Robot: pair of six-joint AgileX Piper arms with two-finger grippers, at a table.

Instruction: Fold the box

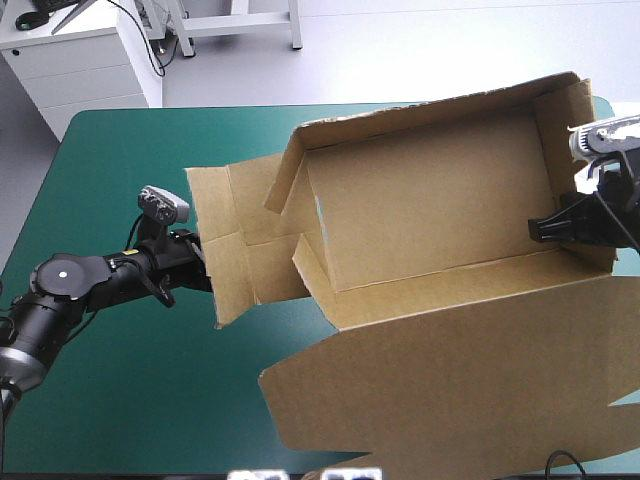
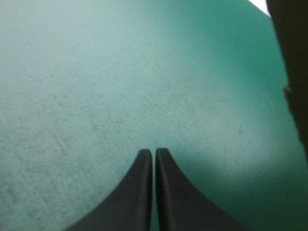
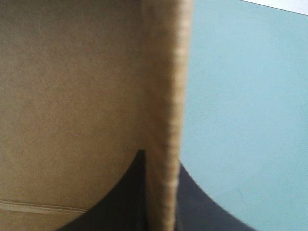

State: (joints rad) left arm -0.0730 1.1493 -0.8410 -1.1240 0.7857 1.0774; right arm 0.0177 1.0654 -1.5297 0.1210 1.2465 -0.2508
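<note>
- Box [image 1: 430, 200] is sitting across the middle and right of the tabletop [image 1: 120, 380], half formed: an open tray with the lid [image 1: 450, 380] lying flat toward the near edge.
- Far long wall [image 1: 440, 105] and right end wall [image 1: 575, 160] are standing up. A low wall is running between tray and lid.
- Left end is lying open. Its flaps [image 1: 235, 240] are spreading out toward the left arm, and one smaller flap is leaning at the tray's far left corner.
- Right claw [image 3: 161, 159] is gripping the right end wall. In the right wrist view the board edge is running up between the two black fingers [image 3: 120, 202], with brown board on one side and teal-green cover on the other.
- In the high view that claw is reaching over the wall from the tabletop's right side, with black showing inside the tray.
- Left claw [image 2: 154, 151] is closed and holding nothing. Its fingers are meeting at the tips with only a hairline gap, over bare teal-green cover.
- A dark strip of board is showing to one side of the left claw, apart from the fingers. Cannot tell from that view which flap it is.
- In the high view the left arm is lying low over the tabletop's left part, wrist right at the outer edge of the spread flaps. The fingertips are hiding behind the board there.
</note>
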